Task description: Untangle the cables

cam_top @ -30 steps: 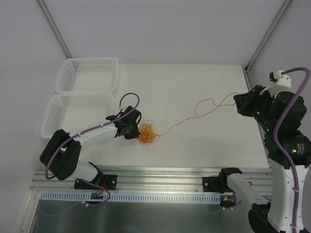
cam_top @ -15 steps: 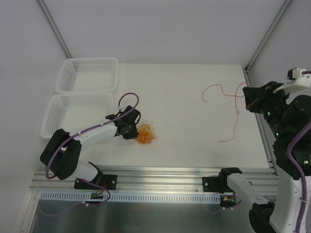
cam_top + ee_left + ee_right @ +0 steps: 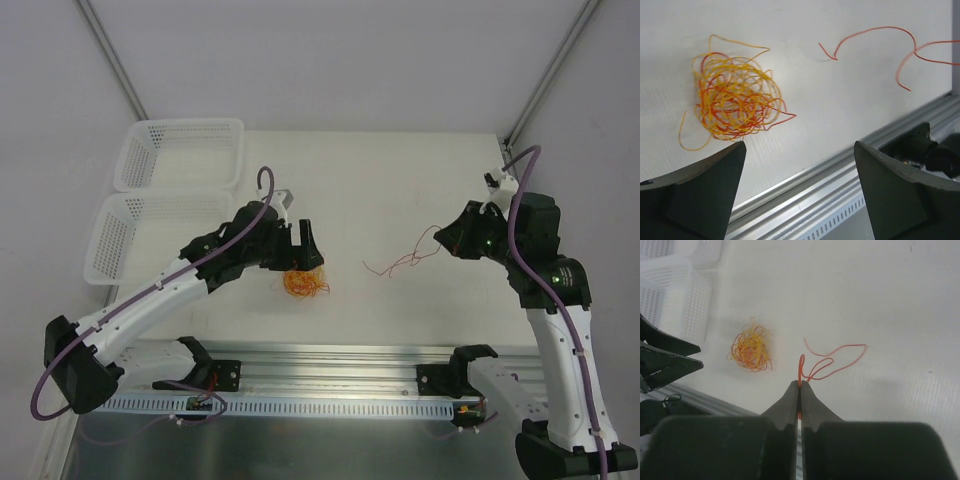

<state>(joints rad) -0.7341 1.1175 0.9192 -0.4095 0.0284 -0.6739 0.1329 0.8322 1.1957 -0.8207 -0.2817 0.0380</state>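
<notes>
At the far left, two white perforated plastic baskets sit one behind the other: the far basket [image 3: 190, 123] and the near basket [image 3: 165, 197]. The cables all lie outside them on the white table [image 3: 400, 170]. Just right of the near basket, the left gripper [image 3: 300, 250] hangs with its fingers spread wide over the fist-sized tangle of red-orange and yellow-orange wires [image 3: 300, 283]. Further right, apart from the tangle, a single thin red-orange wire [image 3: 400, 262] curls across the table. It is pinched partway along between the closed fingers of the right gripper [image 3: 455, 243].
</notes>
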